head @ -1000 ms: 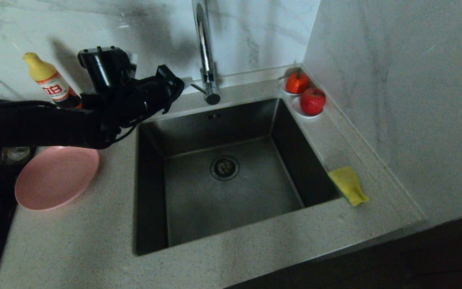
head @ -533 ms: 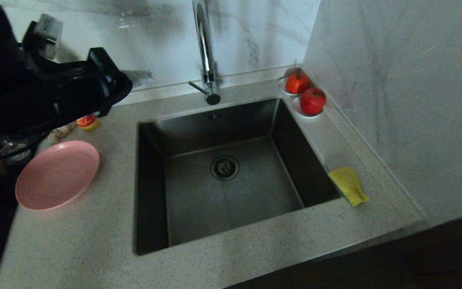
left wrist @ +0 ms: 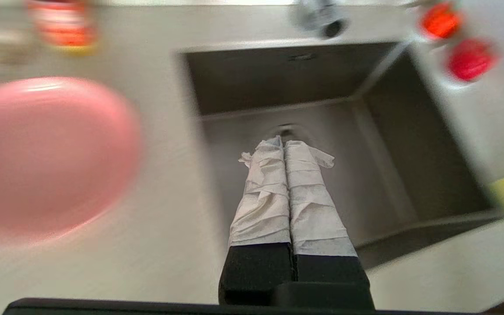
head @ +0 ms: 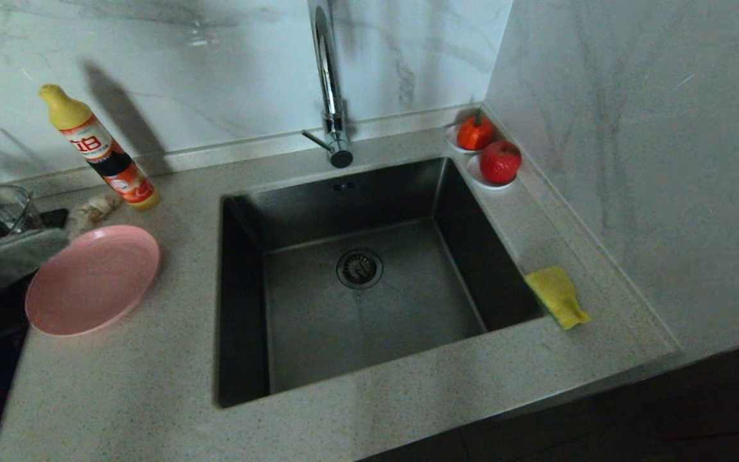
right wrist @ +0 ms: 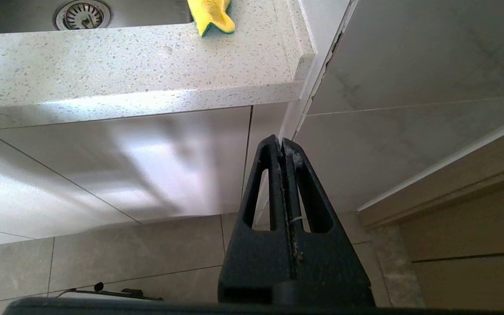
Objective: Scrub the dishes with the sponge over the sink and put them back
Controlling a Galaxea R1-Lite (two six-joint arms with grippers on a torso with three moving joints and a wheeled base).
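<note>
Pink plate (head: pixel 92 280) lying flat on the counter (head: pixel 151 398) left of the sink (head: pixel 241 308), close to its left rim but not touching. Yellow sponge (head: pixel 557 296) resting on the right ledge, its near-left corner at the basin's edge, well apart from the plate. No teal bowl clearly in sight. Soap bottle (head: pixel 97 149) standing at the far left by the wall; two red fruits (head: pixel 500 161) on small saucers at the far right corner. Tap (head: pixel 328 77) at the far side, centred.

Left gripper (left wrist: pixel 283 142) raised above the counter by the plate's outer left edge, wrapped fingers (left wrist: pixel 263 192) pressed together, holding nothing. Right gripper (right wrist: pixel 281 142) parked just out past the counter's near edge, above counter height, jaws closed and empty.

Plate probably light, stiff and smooth, likely slippery once wet; best pinched at the raised rim on the side nearest the sink. Sponge soft and squashy, sure to give under a pinch; best taken across its narrow width, mid-body.
</note>
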